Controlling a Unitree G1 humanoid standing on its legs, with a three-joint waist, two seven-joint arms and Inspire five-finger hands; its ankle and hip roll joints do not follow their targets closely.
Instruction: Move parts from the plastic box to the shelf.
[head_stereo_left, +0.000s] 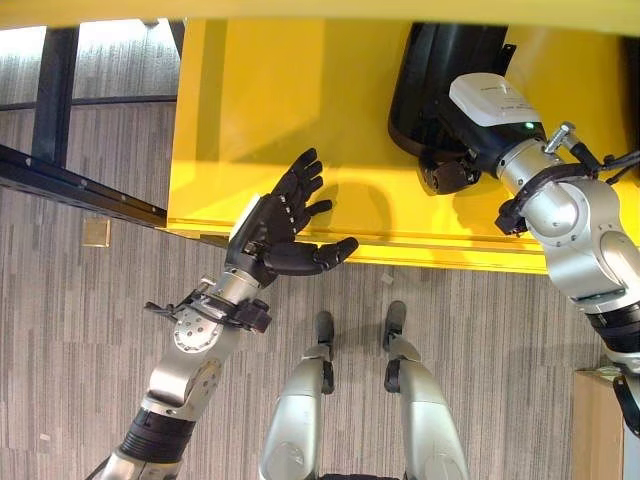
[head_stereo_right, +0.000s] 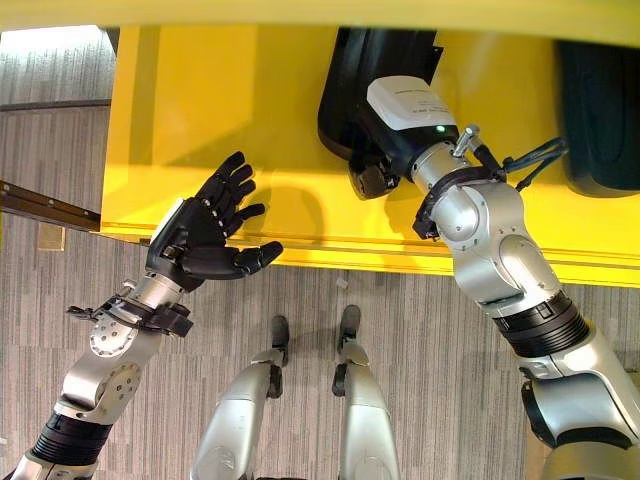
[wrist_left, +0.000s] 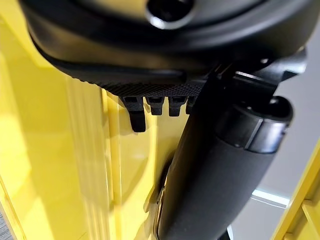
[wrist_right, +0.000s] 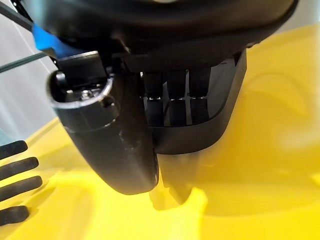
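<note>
black part lying flat (long axis horizontal), right hand gripping

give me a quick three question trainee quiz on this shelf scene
1. True or false: the left hand is open and holds nothing.
2. What does the right hand grip? A) a red box B) a black part C) a white cloth
3. Fill in: the black part rests on the ___ shelf.

Key: 1 true. 2 B; the right wrist view shows fingers curled over the part's edge. 3 yellow.
</note>
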